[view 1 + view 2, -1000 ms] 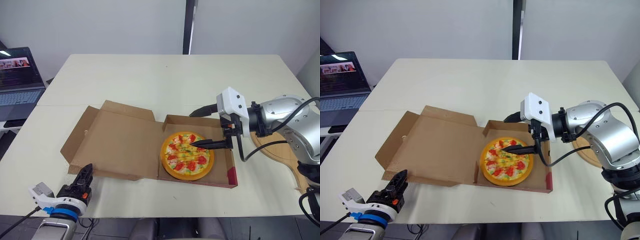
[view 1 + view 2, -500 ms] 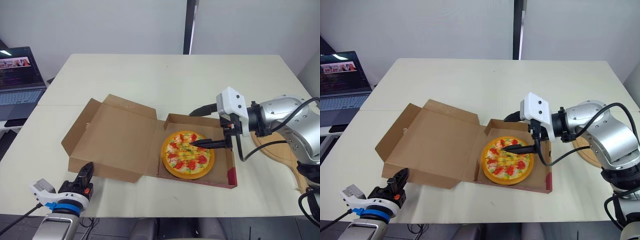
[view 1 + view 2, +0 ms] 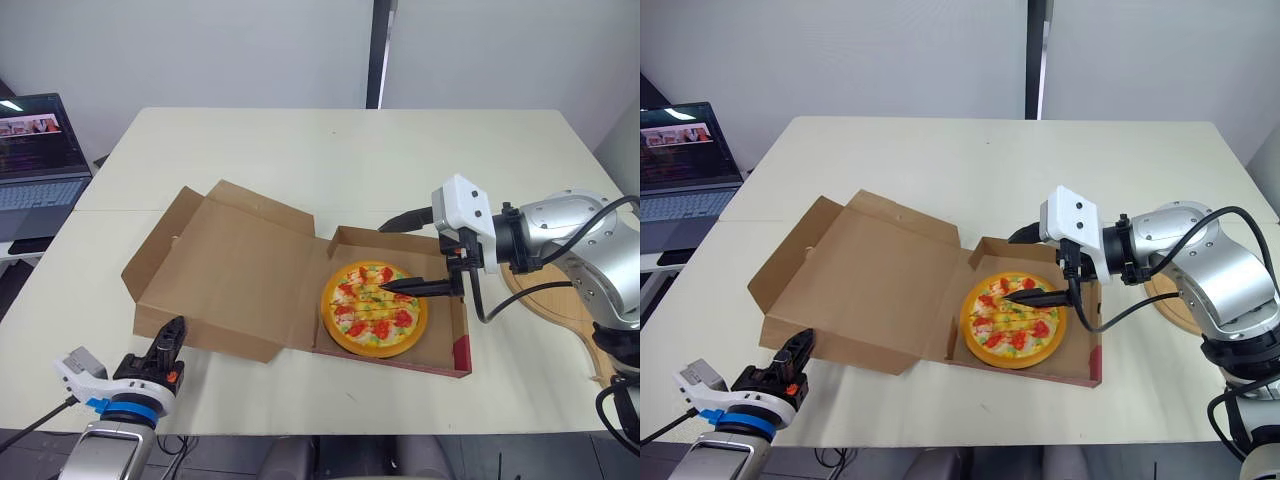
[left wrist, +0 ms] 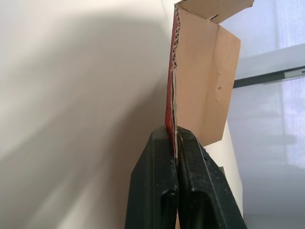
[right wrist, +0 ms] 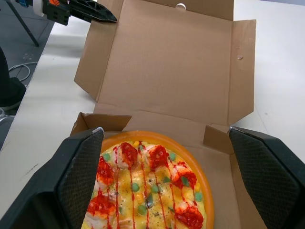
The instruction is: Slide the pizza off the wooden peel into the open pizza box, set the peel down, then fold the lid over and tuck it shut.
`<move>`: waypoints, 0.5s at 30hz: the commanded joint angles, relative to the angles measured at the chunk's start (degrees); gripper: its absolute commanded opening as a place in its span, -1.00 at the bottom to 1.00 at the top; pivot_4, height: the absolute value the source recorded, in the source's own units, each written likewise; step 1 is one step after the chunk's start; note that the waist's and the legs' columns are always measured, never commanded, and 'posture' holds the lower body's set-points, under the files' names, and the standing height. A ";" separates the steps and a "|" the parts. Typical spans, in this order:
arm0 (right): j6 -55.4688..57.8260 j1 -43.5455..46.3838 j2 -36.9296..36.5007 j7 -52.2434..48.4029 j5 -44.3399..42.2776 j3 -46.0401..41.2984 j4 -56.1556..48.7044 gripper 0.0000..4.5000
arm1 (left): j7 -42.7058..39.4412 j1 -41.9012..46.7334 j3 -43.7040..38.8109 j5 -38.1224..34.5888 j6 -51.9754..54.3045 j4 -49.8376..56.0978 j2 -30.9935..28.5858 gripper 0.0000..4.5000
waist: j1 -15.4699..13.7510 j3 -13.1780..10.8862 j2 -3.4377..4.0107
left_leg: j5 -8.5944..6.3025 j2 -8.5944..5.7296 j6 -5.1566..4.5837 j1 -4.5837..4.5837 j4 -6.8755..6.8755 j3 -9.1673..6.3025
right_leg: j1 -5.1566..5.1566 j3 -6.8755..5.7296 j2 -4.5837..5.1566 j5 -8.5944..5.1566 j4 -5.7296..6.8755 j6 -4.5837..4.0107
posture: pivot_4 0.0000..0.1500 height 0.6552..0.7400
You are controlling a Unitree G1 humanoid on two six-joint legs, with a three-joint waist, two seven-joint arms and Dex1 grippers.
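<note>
The pizza lies in the base of the open cardboard box. The lid spreads to the left, tilted a little off the table. My left gripper is at the lid's near side flap; in the left wrist view its fingers are shut on the cardboard edge. My right gripper hovers wide open over the pizza's far right side, one finger well above the toppings. The wooden peel rests on the table under the right arm.
An open laptop stands on a side table at the far left. The white table stretches bare beyond the box. The left gripper also shows past the lid in the right wrist view.
The lid lay flat a second ago; it rose at its near-left side, then rose slightly more. My left gripper shifted along the near flap with it. The right arm stayed still.
</note>
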State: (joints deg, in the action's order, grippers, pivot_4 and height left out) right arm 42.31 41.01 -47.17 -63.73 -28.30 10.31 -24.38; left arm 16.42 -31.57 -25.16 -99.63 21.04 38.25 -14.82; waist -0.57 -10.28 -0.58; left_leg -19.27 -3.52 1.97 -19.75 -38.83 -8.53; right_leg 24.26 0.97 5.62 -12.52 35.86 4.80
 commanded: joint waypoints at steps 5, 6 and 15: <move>-0.56 0.38 0.25 -0.33 -0.84 -1.02 -1.14 1.00 | -4.48 -0.98 -4.34 0.38 -0.62 -4.23 -0.90 -0.33 | 0.03 -0.01 -0.02 | -0.01 0.02 0.00 0.00 0.01 -0.02 | 0.00 -0.01 -0.01 0.00 -0.01 0.00 | 1.00 1.00; -0.50 0.49 0.31 -0.35 -0.94 -1.04 -1.17 1.00 | -4.75 -1.00 -4.84 0.01 -0.33 -5.09 -1.14 -0.22 | 0.02 -0.01 -0.02 | -0.01 0.02 0.00 -0.01 0.01 -0.02 | 0.00 -0.01 -0.01 0.00 -0.01 0.00 | 1.00 1.00; -0.32 1.20 0.81 -0.76 -0.99 -0.80 -1.05 1.00 | -6.05 -1.14 -6.22 -1.78 3.67 -10.71 -3.31 -0.22 | 0.06 -0.01 -0.02 | -0.02 0.03 0.00 0.00 0.00 -0.03 | 0.01 -0.02 -0.02 0.00 -0.02 0.00 | 1.00 1.00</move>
State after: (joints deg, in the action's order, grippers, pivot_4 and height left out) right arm 42.38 41.15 -46.35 -64.14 -28.40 10.31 -24.39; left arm 11.55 -32.59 -29.47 -101.16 24.20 27.34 -17.18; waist -0.51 -10.30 -0.60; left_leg -19.29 -3.49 1.97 -19.76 -38.82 -8.57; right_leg 24.27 0.95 5.60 -12.52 35.84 4.81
